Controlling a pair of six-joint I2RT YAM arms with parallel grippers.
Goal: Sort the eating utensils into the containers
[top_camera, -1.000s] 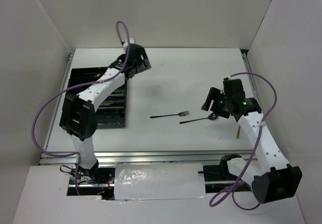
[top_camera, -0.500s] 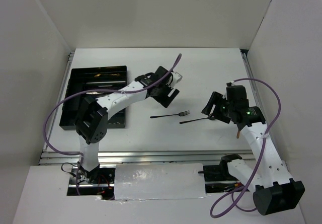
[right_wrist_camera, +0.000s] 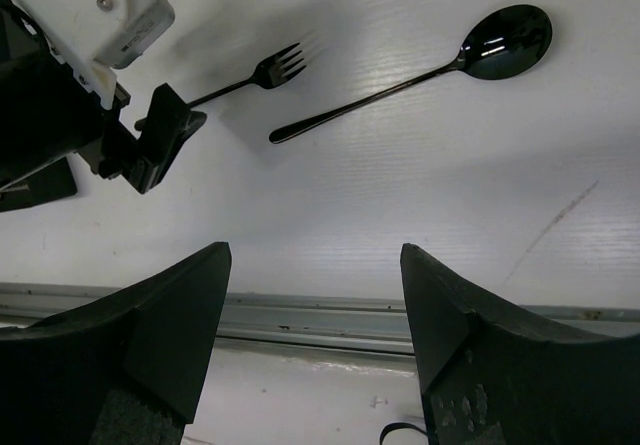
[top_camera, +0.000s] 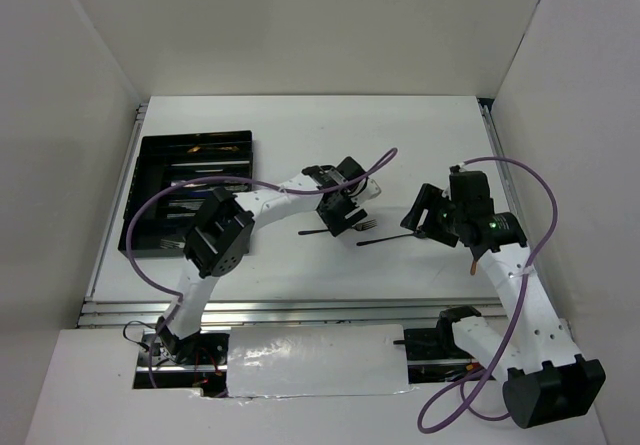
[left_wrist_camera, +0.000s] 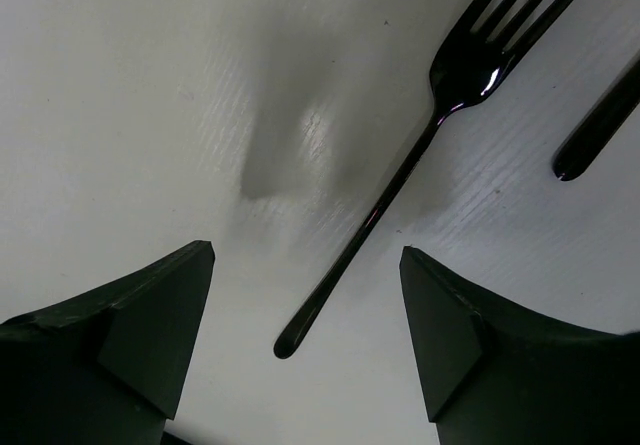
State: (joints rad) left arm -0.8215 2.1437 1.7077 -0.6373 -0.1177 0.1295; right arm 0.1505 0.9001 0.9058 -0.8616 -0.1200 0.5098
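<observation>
Left end effector (left_wrist_camera: 305,255) near fork (left_wrist_camera: 400,176), spoon (left_wrist_camera: 598,125)

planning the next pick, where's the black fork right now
Top view: black fork lies mid-table, below the open left tool, just left of the black spoon.

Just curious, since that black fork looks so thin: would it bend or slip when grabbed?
The black fork lies straight and shiny like metal, so probably stiff. Its glossy, slim handle may slip. Lying flat, it seems unlikely to roll.
</observation>
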